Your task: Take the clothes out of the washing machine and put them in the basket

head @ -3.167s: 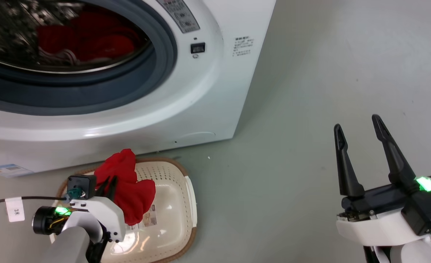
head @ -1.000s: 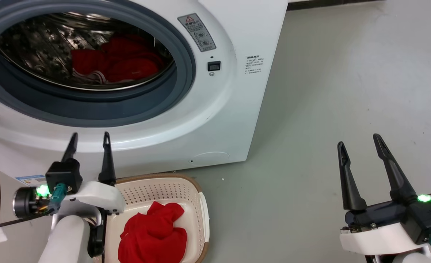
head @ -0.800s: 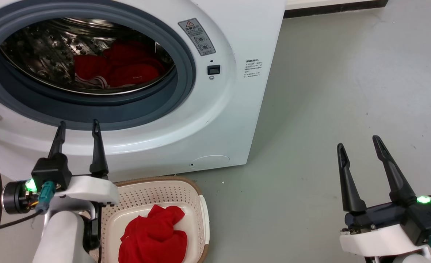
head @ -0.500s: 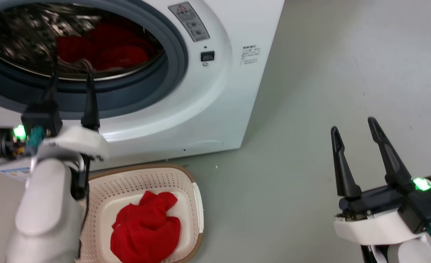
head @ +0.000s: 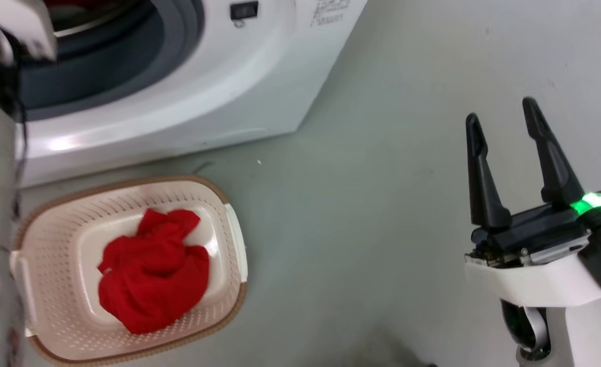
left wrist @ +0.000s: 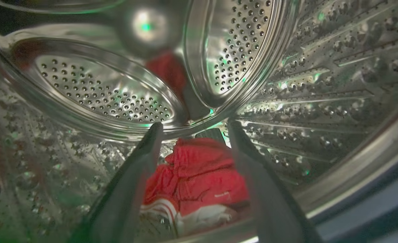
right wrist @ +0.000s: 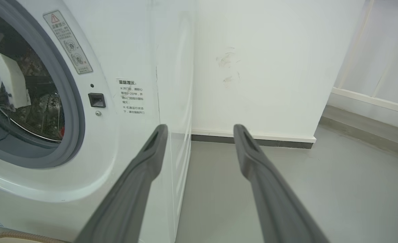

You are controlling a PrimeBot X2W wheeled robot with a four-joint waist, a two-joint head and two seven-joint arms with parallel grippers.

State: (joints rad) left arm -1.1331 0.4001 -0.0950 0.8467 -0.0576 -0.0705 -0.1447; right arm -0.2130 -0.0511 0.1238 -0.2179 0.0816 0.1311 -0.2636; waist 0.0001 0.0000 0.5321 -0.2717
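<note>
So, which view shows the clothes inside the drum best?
The left wrist view: the clothes lie between the fingers of the open left gripper. The head and right wrist views each catch a red sliver.

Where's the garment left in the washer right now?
In the left wrist view, the red garment, white at its near edge, lies low in the steel drum, straight ahead of the open left gripper and framed between its two fingers.
</note>
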